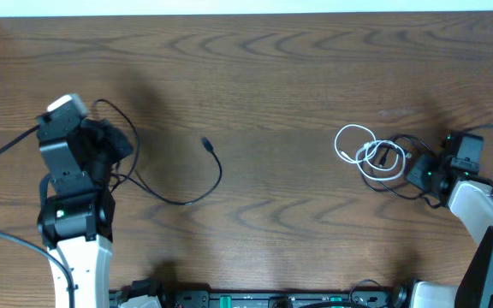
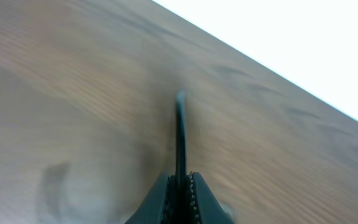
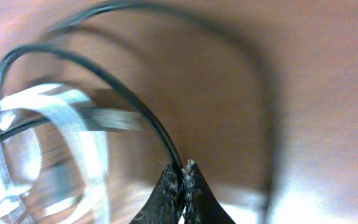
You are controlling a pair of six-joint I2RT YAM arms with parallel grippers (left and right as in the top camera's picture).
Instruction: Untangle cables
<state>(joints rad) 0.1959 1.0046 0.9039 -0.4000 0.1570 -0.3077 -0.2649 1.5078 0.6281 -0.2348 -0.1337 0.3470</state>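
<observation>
Left hand [image 2: 181, 179]: pinched shut on black cable [image 2: 180, 134], end poking past tips, blurry. Right hand [image 3: 183, 169]: shut on black strand [image 3: 156, 134]; white cable [image 3: 82, 134] coiled just beside, loops overlapping. Farther out on desk [image 1: 272, 68]: left cable trails in loose arc to free plug [image 1: 205, 143], well apart from right tangle. My read: cords light, limp, probably slick. Grip near plug or at crossing, pull slow, no yanking.

The white cable [image 3: 89, 146] smears, cut by the left edge — the black cable [image 2: 181, 137] blurs too.
</observation>
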